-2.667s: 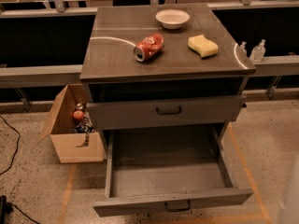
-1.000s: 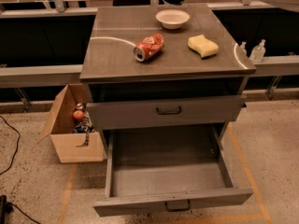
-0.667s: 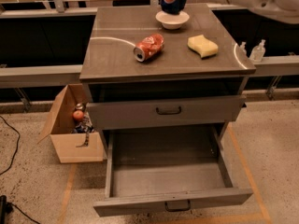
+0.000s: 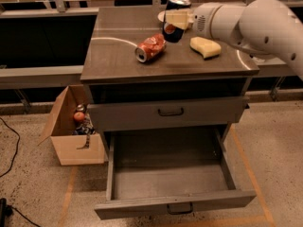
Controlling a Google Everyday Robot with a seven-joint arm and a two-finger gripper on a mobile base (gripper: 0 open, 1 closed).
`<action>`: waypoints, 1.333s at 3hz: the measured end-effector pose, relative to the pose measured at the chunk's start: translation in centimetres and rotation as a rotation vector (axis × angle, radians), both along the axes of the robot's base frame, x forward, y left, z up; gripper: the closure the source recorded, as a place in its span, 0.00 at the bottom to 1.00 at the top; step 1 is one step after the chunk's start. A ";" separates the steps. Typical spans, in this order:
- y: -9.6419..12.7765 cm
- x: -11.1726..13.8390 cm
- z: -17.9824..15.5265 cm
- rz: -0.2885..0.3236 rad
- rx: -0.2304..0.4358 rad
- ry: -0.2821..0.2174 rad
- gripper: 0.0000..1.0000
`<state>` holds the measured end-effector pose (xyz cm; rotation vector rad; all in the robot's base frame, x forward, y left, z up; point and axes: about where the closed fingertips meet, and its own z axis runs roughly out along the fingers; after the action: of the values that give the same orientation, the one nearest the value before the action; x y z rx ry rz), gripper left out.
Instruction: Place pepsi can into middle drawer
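My gripper (image 4: 177, 19) reaches in from the right on a white arm and is shut on the pepsi can (image 4: 172, 33). The can is dark blue with a silver top and is held upright well above the middle of the cabinet top (image 4: 113, 56), between the crushed red can (image 4: 150, 47) and the yellow sponge (image 4: 205, 47). Below a shut drawer front (image 4: 170, 111), a drawer (image 4: 166, 174) is pulled far out toward me and is empty inside. The held can is well above and behind that open drawer.
A white bowl (image 4: 162, 16) is mostly hidden behind the held can. An open cardboard box (image 4: 78, 143) with a red round item (image 4: 78, 116) stands on the floor left of the cabinet. A black cable (image 4: 12, 148) runs on the floor at far left.
The arm came into view from the top right with the pepsi can and moved it almost straight down over the tabletop between the red can and the sponge.
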<state>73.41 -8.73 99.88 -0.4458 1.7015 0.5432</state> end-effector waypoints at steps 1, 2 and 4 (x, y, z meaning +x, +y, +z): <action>0.3 1.7 -3.6 -0.015 -0.001 0.006 1.00; 0.0 2.6 -5.2 -0.024 -0.006 -0.006 0.84; -0.3 2.8 -7.7 0.004 -0.058 -0.004 0.30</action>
<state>76.17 -9.05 92.22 -0.4915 1.7166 0.4962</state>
